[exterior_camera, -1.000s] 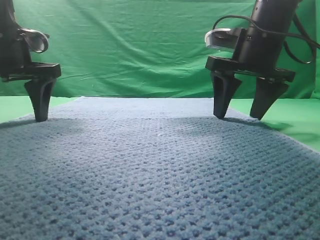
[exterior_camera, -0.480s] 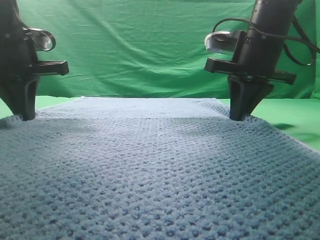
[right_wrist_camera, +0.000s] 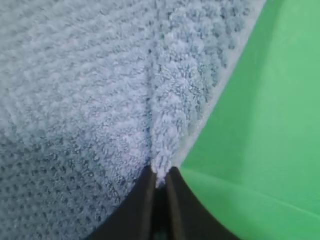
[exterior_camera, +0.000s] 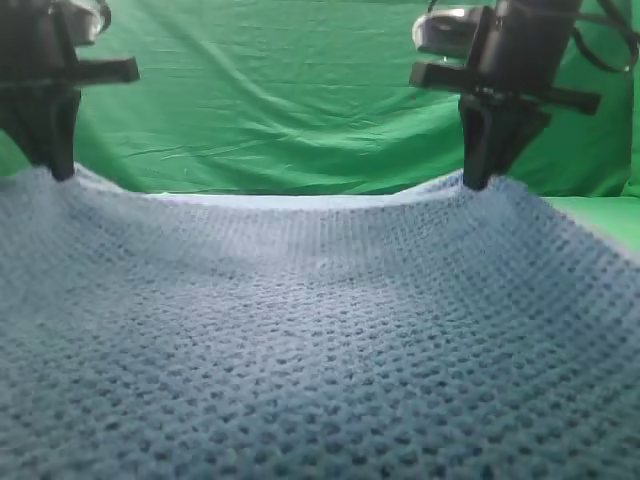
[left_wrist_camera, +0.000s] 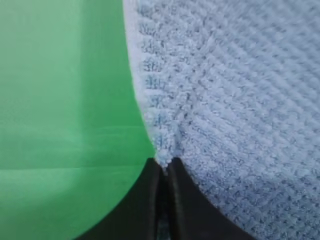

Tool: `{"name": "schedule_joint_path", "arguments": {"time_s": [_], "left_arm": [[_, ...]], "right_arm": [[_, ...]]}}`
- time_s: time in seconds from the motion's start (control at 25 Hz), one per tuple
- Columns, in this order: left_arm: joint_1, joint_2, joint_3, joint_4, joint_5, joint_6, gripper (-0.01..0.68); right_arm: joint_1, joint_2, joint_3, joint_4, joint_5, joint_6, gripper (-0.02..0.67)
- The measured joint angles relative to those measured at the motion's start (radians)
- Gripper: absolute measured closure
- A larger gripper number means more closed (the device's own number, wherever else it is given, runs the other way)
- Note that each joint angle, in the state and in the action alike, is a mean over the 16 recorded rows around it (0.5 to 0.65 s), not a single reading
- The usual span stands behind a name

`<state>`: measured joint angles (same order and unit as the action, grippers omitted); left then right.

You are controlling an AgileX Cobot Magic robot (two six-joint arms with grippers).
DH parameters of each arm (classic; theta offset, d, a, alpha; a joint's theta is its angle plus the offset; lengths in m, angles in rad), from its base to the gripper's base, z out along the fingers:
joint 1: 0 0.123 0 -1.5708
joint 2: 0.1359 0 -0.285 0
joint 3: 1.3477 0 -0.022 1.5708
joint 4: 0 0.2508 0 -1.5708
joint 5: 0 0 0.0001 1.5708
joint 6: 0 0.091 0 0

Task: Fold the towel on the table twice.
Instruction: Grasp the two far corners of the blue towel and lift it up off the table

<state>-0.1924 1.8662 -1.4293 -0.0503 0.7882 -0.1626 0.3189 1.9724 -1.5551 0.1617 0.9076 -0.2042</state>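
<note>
Now the left gripper (exterior_camera: 55, 170) at the upper left and the right gripper (exterior_camera: 480, 180) at the upper right each pinch a side edge of the towel (exterior_camera: 320, 340), raised above the green table (exterior_camera: 600, 215), with its middle sagging between them.

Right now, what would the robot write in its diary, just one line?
step: first fold, lifting | left gripper: shut on blue-grey waffle-knit towel | right gripper: shut on towel | towel middle: raised, sagging between
</note>
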Motion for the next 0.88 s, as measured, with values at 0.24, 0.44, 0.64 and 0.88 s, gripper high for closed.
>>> {"name": "schedule_joint_path", "arguments": {"time_s": [0.24,0.44,0.64,0.88], "left_arm": [[0.000,-0.068,-0.161,-0.032,0.026,0.014,0.673],[0.000,-0.089,-0.279,-0.072,-0.066,0.026,0.673],[0.000,-0.079,-0.348,-0.107,-0.245,0.032,0.673],[0.001,-0.061,-0.367,-0.135,-0.427,0.043,0.673]], "right_arm": [[0.001,-0.067,-0.143,-0.022,-0.015,0.011,0.649],[0.001,-0.094,-0.271,-0.035,-0.127,0.013,0.649],[0.001,-0.093,-0.358,-0.045,-0.310,0.005,0.649],[-0.002,-0.086,-0.394,-0.050,-0.481,-0.015,0.649]]}}
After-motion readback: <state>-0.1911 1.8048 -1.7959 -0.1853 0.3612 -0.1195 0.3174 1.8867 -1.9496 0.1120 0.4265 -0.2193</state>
